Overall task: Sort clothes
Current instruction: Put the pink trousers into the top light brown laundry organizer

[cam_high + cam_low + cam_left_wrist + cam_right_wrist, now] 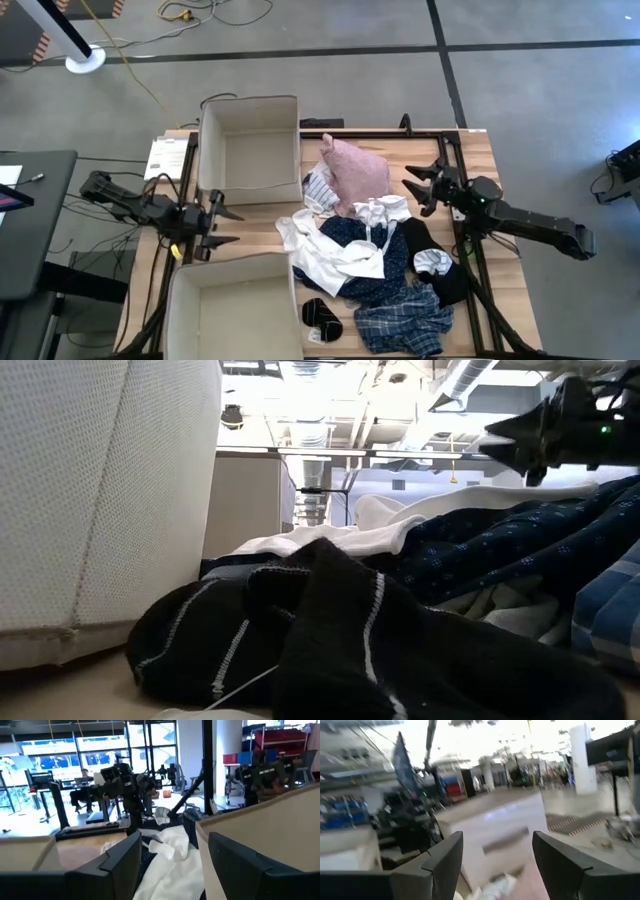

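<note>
The left gripper [222, 227] hovers at the table's left side, in the gap between the two boxes, its fingers spread apart with nothing between them. The upper box [249, 145] stands at the table's far edge and the lower box [232, 305] at its near edge; no garment shows in either.

Just right of the boxes, the clothes lie heaped on the wooden table [480, 160]. Taking the pink garment [352, 172] as the landmark: it sits at the heap's far end, bunched and peaked, a little right of the upper box. A blue-white striped piece [318, 190] lies pressed against its left edge. Just below it spreads a white garment [335, 250], which overlaps a navy dotted garment [350, 232]. Further below, at the heap's near end, lies a blue plaid garment [405, 322], and left of that, beside the lower box, a pair of dark socks [320, 317]. A black garment [425, 250] runs down the heap's right side.

The right gripper [420, 187] hangs in the air just right of the pink garment, its fingers wide apart and holding nothing. In the low view the dark socks [300, 630] fill the foreground, with the navy dotted garment [500, 550] behind them.
</note>
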Motion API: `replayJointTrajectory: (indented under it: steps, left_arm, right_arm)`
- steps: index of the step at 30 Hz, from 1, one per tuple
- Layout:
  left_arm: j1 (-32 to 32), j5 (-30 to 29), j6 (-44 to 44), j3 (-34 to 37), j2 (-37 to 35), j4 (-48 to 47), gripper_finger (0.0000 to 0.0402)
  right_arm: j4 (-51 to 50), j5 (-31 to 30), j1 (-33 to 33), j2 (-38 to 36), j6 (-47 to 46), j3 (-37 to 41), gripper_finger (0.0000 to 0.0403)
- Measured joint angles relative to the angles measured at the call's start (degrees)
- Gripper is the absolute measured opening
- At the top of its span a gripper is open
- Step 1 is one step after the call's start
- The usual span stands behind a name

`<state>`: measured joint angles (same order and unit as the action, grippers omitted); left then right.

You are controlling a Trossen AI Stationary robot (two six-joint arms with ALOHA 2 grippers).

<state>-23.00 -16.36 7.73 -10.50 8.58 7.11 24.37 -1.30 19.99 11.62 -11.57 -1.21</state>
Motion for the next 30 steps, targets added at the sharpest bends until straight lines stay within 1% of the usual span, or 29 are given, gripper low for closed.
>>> replayJointTrajectory:
  steps: [8,12,16,19,23,26,30]
  left_arm:
    - [0.00,0.04,0.94,-5.46,0.00,0.03,0.0224]
    - [0.00,0.55,2.97,-8.04,0.00,-0.50,0.0224]
    - [0.00,1.22,4.64,-10.25,0.00,-0.89,0.0224]
    - [0.01,1.25,5.14,-11.94,0.00,-3.58,0.0224]
    - [0.00,1.24,5.09,-13.26,0.00,-6.34,0.0224]
    - [0.00,1.24,5.14,-13.32,0.02,-6.55,0.0224]
    - [0.00,1.24,5.18,-13.34,0.02,-6.65,0.0224]
  right_arm:
    - [10.59,-0.02,-2.82,0.00,1.35,-0.08,0.0257]
    - [11.03,-0.07,-3.73,0.38,1.37,-1.51,0.0257]
    - [11.50,-0.07,-5.23,3.54,2.18,-4.32,0.0257]
    - [11.93,-0.07,-6.39,7.57,4.47,-7.96,0.0257]
    - [11.41,-0.07,-7.43,15.05,7.89,-13.77,0.0257]
    - [7.16,-0.15,-7.44,21.27,10.35,-18.57,0.0257]
    - [0.60,-1.94,-5.78,29.75,11.08,-24.23,0.0257]
